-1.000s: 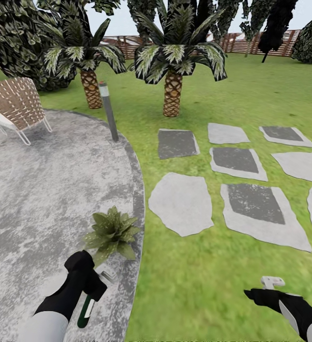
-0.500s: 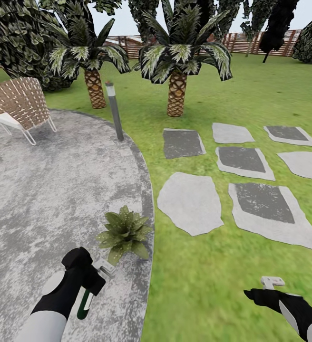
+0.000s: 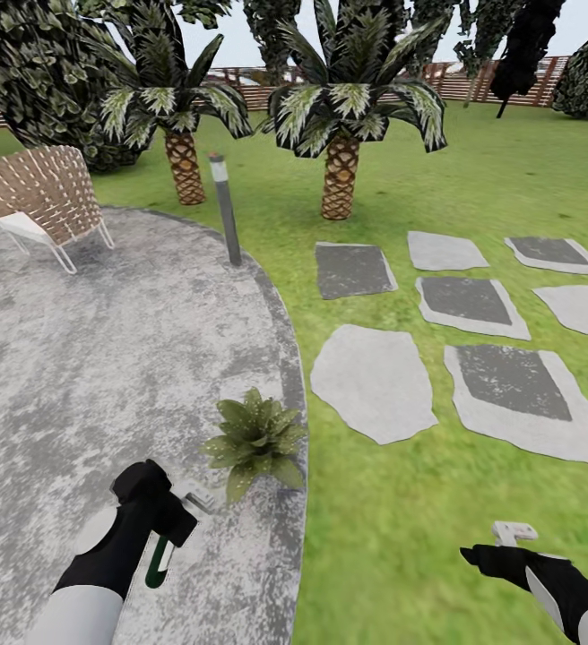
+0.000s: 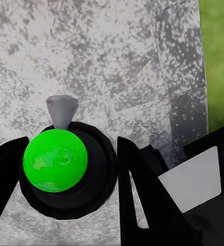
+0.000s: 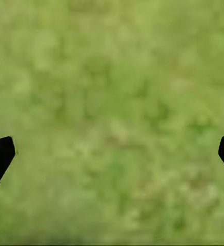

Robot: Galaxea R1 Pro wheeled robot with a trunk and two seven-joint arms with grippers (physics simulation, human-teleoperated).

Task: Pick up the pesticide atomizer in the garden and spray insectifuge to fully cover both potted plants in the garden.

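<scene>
Left gripper (image 3: pixel 173 518) clamped on the pesticide atomizer (image 3: pixel 159 561) hanging bottle-down over the grey patio (image 3: pixel 88 358), one potted plant (image 3: pixel 256 441) just ahead at the patio's edge, right gripper (image 3: pixel 487 557) over lawn (image 3: pixel 393 537), stepping stones (image 3: pixel 375 381) beyond, bollard lamp (image 3: pixel 226 209), two palms (image 3: pixel 341 116), wicker chair (image 3: pixel 38 197)

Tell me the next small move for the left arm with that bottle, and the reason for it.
Probably swing the left gripper forward and turn the pesticide atomizer so its spray head faces the potted plant. The gripper holds the bottle with its body pointing down at the patio, and the plant sits just ahead at the patio's edge.
</scene>
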